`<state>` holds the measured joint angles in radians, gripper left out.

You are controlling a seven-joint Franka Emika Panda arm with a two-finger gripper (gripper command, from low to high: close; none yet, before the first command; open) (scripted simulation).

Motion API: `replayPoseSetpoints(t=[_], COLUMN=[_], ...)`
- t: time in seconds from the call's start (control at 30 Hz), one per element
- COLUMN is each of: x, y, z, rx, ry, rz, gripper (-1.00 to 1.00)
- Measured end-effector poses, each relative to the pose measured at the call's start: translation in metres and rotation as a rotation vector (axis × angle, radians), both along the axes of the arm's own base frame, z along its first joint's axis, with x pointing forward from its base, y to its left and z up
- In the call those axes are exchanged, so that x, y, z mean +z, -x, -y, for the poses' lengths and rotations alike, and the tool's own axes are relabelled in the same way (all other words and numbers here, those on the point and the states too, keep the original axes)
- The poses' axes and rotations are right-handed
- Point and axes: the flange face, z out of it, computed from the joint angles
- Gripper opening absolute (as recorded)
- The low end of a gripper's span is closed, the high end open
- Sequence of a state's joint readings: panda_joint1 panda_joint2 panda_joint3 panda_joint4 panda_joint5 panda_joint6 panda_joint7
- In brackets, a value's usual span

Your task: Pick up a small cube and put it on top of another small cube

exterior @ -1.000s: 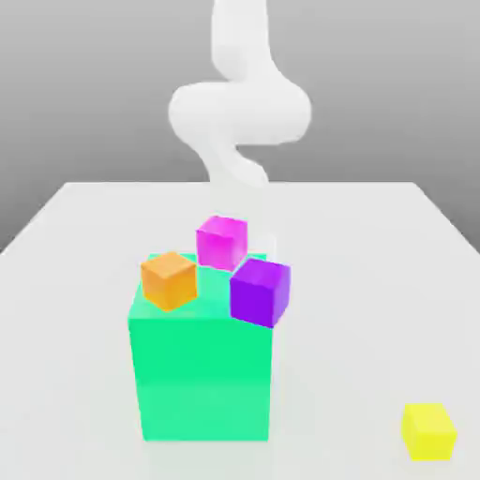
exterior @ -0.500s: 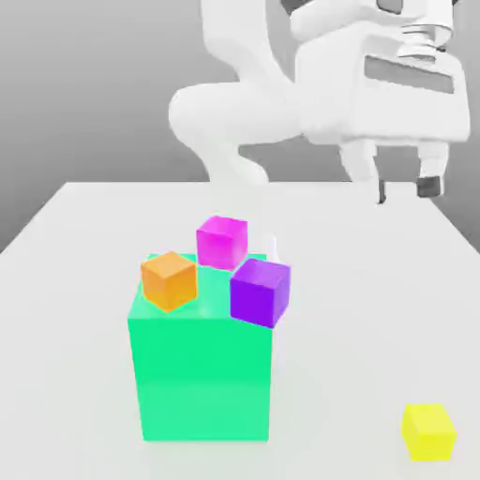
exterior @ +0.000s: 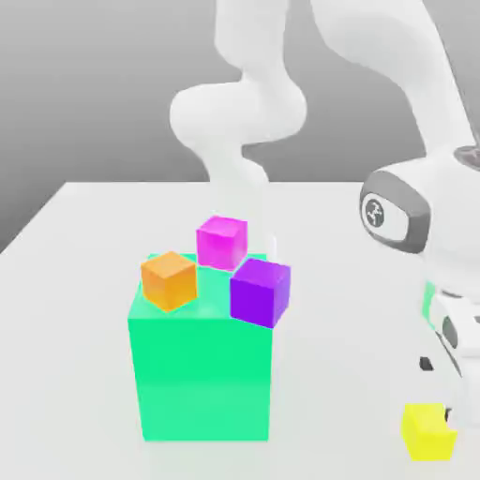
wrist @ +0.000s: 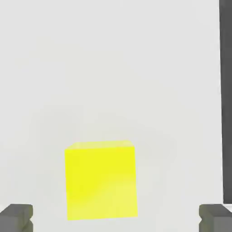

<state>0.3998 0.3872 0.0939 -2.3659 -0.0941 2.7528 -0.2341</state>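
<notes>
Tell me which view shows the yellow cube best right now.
The hand view: the yellow cube sits whole and unobstructed on the table, between the open claw fingertips. In the exterior view the yellow cube sits low at that view's right, with the arm partly covering its right edge.

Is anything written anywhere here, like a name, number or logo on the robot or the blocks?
No readable words or numbers.
A round emblem on the arm's joint: a white squiggle, no letters I can make out.
The yellow cube, the other cubes and the table are plain.
</notes>
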Motion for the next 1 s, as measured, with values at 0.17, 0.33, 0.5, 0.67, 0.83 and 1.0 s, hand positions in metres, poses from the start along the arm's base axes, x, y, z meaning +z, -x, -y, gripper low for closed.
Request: replayPoseSetpoints(t=[0.17, 0.33, 0.5, 0.67, 0.83, 1.0], x=[-0.027, -0.021, 0.042, 0.115, 0.185, 0.250], y=[0.001, 0.001, -0.004, -0.023, -0.024, -0.004], z=[0.000, 0.000, 0.011, 0.067, 0.130, 0.183], rx=[0.004, 0.006, -0.063, -0.381, -0.716, -1.031], ry=[0.001, 0.002, 0.005, 0.010, 0.008, 0.001], rz=[-0.003, -0.004, -0.003, 0.001, 0.001, -0.002], gripper=[-1.00, -1.00, -1.00, -1.00, -1.00, -1.00])
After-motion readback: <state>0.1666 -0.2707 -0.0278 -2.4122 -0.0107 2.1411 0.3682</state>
